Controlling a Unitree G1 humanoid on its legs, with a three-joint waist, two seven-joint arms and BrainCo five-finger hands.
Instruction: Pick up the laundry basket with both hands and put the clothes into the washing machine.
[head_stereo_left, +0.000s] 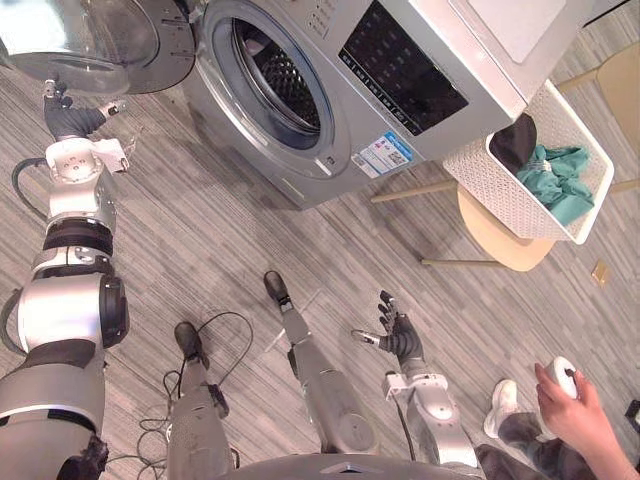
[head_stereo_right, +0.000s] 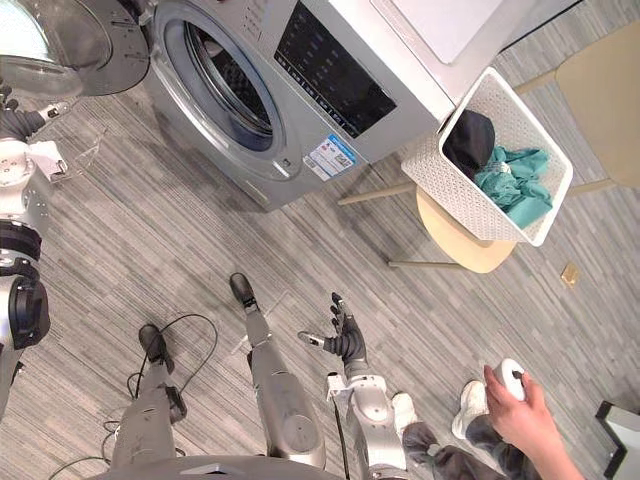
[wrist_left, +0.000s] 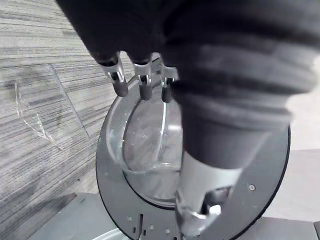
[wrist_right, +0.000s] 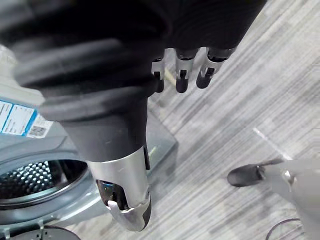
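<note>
Laundry basket (head_stereo_left: 478, 188) sits on wooden stool (head_stereo_left: 500, 242) at far right, just beside the washing machine (head_stereo_left: 345, 135). Clothes (head_stereo_left: 562, 186) (teal + 1 dark item) are inside it, not yet loaded. Door (head_stereo_left: 95, 40) stands open at far left.

Right hand (head_stereo_left: 402, 338) is low, near centre, fingers spread straight, nothing held. Left hand (head_stereo_left: 68, 117) is far left by the door glass, fingers straight, nothing held; contact w/ glass unclear.

Key relation: basket lies far + right of right hand, well apart. Right hand is the nearer of the 2; left hand has the whole washer front between it & the basket. Prob needs a turn right before a 2-hand grab. Basket's long axis can't be called.

Person's hand (head_stereo_left: 572, 408) w/ white object at near right.
</note>
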